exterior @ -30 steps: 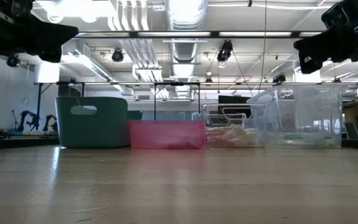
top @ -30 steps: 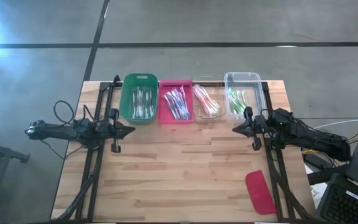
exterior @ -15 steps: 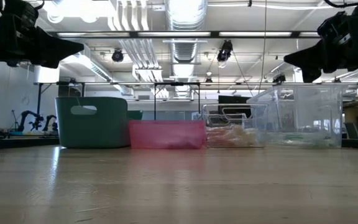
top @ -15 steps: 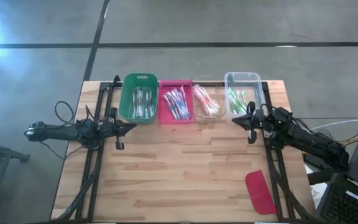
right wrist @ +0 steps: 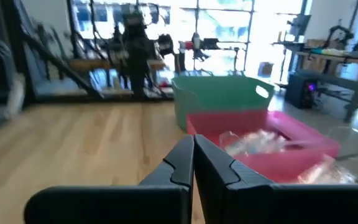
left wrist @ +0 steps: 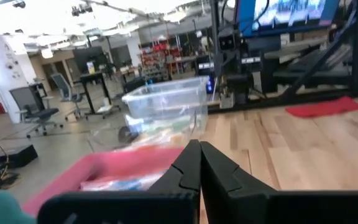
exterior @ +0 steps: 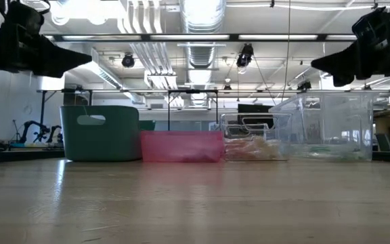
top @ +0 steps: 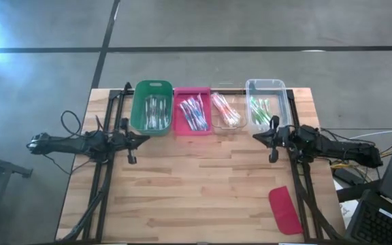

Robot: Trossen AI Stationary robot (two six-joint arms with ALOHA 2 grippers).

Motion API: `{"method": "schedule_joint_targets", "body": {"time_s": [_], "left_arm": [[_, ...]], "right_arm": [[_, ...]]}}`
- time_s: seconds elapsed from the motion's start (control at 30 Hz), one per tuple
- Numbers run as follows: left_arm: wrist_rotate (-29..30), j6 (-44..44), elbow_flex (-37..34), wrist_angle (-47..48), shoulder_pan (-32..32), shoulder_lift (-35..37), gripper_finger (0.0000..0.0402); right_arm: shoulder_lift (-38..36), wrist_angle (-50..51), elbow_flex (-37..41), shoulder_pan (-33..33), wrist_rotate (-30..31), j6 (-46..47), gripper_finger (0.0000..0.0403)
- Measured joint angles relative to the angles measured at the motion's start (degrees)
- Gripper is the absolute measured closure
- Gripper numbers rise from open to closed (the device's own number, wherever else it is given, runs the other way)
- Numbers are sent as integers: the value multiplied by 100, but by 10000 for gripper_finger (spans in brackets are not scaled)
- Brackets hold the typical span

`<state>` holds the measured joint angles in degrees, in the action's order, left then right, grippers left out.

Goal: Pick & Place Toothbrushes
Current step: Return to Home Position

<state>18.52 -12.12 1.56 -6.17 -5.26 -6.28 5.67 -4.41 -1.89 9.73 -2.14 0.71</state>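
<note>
Toothbrushes [top: 193, 113] sit in four bins lined up along the far edge of the table [top: 196, 184], upper centre of the high view. Left to right: green bin [top: 152, 84], red bin [top: 192, 90], small clear bin [top: 227, 128], large clear bin [top: 265, 82]. Blue ones are in the red bin, pink/orange in the small clear bin, green in the large clear bin.

Left gripper [top: 143, 139] is mid-left in the high view, just below the green bin, tip pointing frame-right. Its wrist view shows the jaws pressed together with nothing between them. Right gripper [top: 257, 137] is mid-right, just below the large clear bin, pointing frame-left, jaws likewise closed and empty.

Low view puts both arms in the upper corners, off the table surface. Red lid [top: 284, 210] lies flat at lower right, well apart from the bins.
</note>
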Motion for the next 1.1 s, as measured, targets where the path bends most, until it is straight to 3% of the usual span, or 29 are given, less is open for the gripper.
{"method": "schedule_joint_targets", "body": {"time_s": [0.2, 1.1], "left_arm": [[-4, 172, -2, 445, 0, 2, 400], [-13, -118, -2, 525, -2, -7, 387]], "right_arm": [[5, 604, -2, -477, 818, -48, 394], [44, 687, 2, -574, 660, -668, 394]]}}
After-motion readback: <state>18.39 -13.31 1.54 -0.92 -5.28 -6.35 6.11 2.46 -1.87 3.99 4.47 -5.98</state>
